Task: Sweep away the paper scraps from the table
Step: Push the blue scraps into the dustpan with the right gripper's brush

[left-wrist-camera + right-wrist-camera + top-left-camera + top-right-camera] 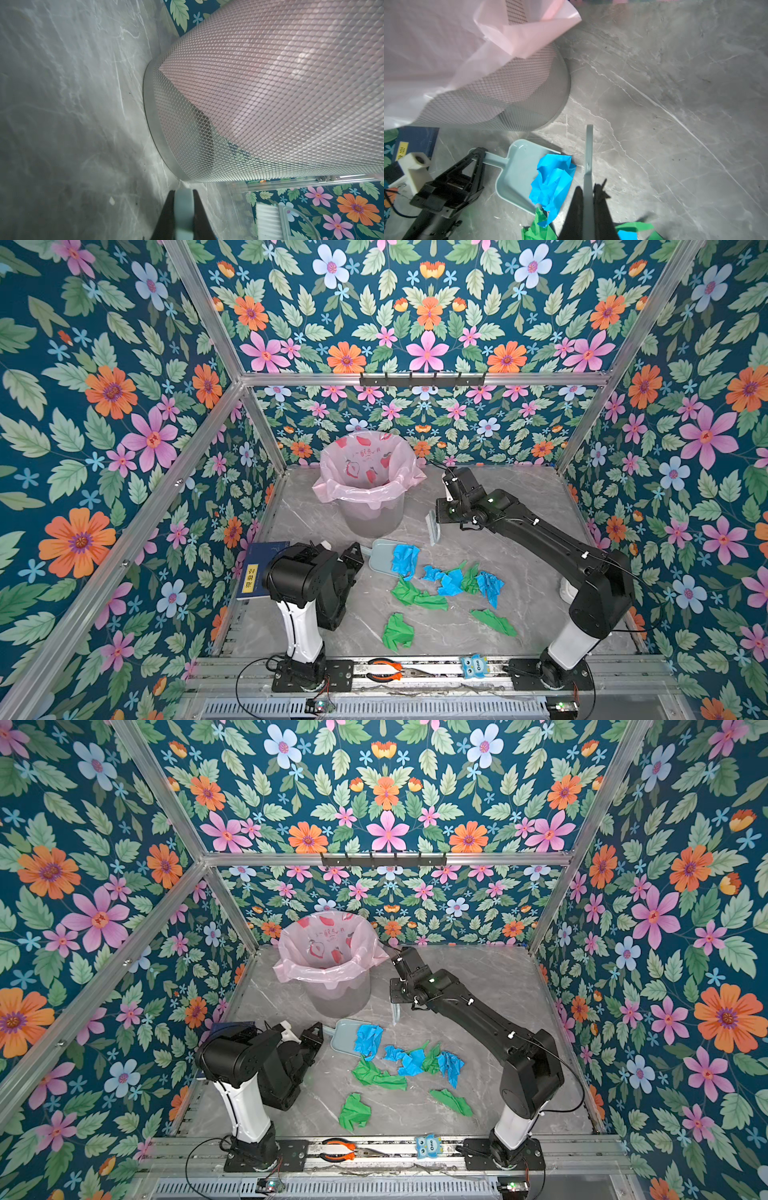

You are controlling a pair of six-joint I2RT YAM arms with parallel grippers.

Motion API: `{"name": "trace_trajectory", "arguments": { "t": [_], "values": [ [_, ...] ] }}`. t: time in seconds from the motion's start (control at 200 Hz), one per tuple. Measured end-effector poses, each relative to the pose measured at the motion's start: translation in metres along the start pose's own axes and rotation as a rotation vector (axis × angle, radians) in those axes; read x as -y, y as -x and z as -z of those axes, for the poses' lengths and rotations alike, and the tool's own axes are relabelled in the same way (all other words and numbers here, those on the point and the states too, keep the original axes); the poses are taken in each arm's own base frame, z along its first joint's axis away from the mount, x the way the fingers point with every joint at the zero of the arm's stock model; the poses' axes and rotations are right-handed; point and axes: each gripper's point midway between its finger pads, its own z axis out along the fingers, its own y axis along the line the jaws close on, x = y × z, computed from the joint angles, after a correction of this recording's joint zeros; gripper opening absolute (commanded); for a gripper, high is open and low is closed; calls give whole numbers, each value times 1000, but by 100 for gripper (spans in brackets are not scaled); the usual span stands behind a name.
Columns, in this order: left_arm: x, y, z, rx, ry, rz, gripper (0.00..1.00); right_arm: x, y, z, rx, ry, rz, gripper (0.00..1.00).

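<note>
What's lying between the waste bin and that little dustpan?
Nothing. Only a narrow strip of bare table separates the bin from the dustpan. The right wrist view shows this most clearly, and both top views agree.

bin (370, 514) behind dustpan (381, 558), scraps (451, 584) on table (536, 485) rt of dustpan

Floral walls (104, 406), alu. frame rails (291, 379)

The left arm (305, 572) is folded tight over its base; the left gripper (476, 154) has its jaws closed on a thin pale handle (494, 161) lying between them. The right arm (540, 539) stretches far forward, wrist bent down. The right gripper (588, 187) is clamped on a flat grey tool (589, 145) that juts out beyond its jaws.
</note>
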Motion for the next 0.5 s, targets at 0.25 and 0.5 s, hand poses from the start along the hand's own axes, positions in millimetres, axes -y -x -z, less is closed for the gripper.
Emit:
{"name": "trace_trajectory", "arguments": {
  "t": [0.25,0.5],
  "values": [
    [2,-1,-2,-4,-8,14,0,13,-29,-22,-75,-43,-18,0],
    [0,-2,-2,-9,-3,20,0,-6,-32,-34,-93,16,-39,0]
  ]
}}
